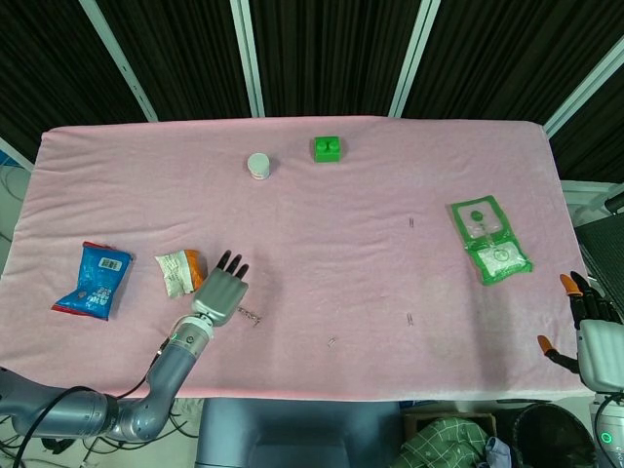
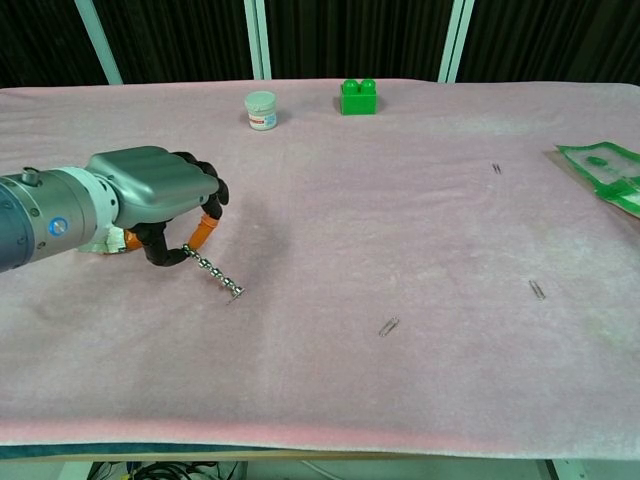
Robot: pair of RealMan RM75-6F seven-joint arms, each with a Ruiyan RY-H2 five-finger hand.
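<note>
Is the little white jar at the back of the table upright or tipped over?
Upright. The white jar stands on its base on the pink table, round lid facing up in both views.

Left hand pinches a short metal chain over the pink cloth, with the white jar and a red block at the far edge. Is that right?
Not quite: the block is green, not red, as the chest view shows. The rest holds: the left hand pinches the short metal chain over the pink cloth, and the white jar stands beside the block at the far edge.
</note>
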